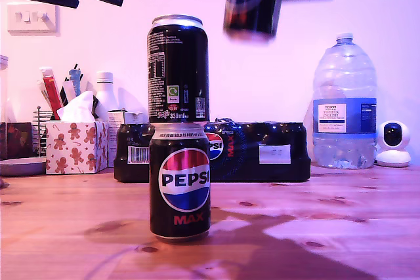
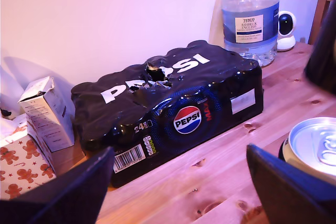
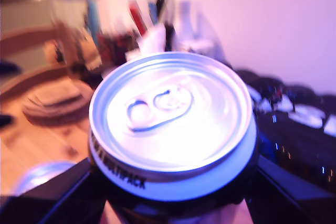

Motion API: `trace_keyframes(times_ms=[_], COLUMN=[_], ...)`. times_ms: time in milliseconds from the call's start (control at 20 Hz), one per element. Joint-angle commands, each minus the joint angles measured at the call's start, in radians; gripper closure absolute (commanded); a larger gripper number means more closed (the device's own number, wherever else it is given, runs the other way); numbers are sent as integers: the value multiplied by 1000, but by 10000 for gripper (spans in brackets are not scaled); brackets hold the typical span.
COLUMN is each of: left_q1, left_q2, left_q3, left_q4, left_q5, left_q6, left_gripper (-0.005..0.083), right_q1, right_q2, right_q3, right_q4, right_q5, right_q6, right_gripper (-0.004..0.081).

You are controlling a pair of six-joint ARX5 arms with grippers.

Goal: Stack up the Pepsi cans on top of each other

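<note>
Two Pepsi cans are stacked at the middle of the wooden table: the lower can (image 1: 180,181) shows its logo, and the upper can (image 1: 177,70) stands upright on it with its back label showing. The upper can's silver top (image 2: 315,142) lies just beside my first gripper (image 2: 179,156), which is open and holds nothing. That first gripper (image 1: 100,4) hangs at the exterior view's upper left. My second gripper (image 3: 173,182) is shut on the third can (image 3: 168,114). This held can (image 1: 249,4) is blurred, high in the air, to the exterior view's right of the stack.
The plastic-wrapped Pepsi multipack (image 1: 262,152) lies behind the stack against the wall. A big water bottle (image 1: 344,103) and a small white camera (image 1: 392,143) stand at the exterior view's right. A gingerbread tissue box (image 1: 75,145) and a rack of clutter are at its left.
</note>
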Motion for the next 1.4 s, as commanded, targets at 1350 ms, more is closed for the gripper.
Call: trace_keyframes(times_ms=[1350], left_q1=[68], left_q2=[-3], left_q3=[-3], left_q4=[-77], left_q5=[16], left_q6=[-7], left_gripper=[44], right_q1=[135], right_q2=[56], right_q3=[357], right_q4=[-341], right_q5=[-74], right_q6=[36], right_gripper=[377])
